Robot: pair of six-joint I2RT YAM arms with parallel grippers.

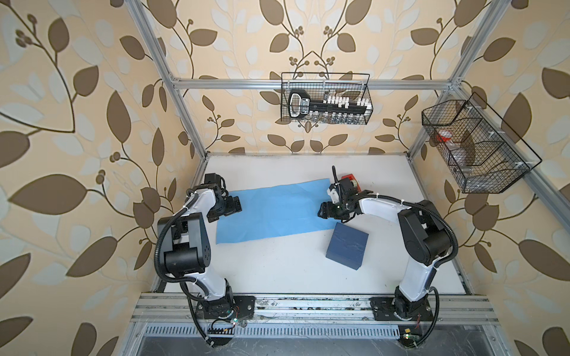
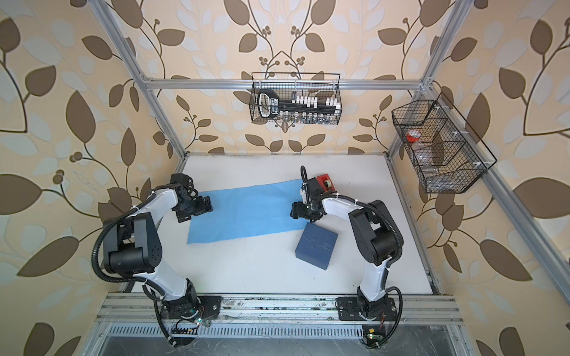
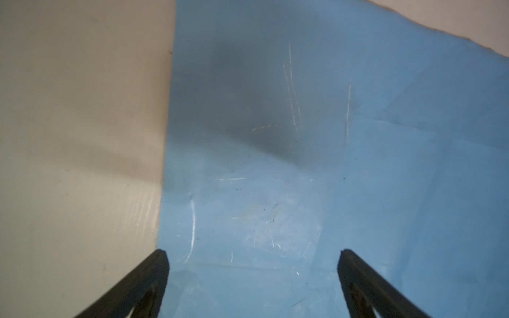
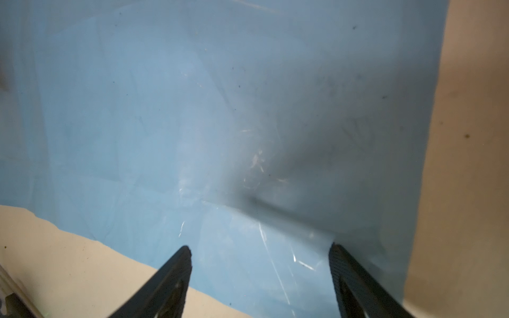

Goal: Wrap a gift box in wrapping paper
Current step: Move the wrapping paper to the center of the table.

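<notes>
In both top views the thin sky-blue sheet of wrapping paper [image 1: 277,212] lay spread on the white surface [image 1: 277,271]. Its long axis ran from the left hand [image 1: 226,208] to the right hand [image 1: 325,212], one over each short end. The low matte navy gift box [image 1: 347,246] sat off the sheet at its near right corner, closer to the right arm. A red tape dispenser [image 1: 348,178] stood beyond. In the left wrist view, the left hand [image 3: 253,253] was spread wide above the paper, holding nothing. In the right wrist view, the right hand [image 4: 260,249] likewise gaped empty over creased paper.
</notes>
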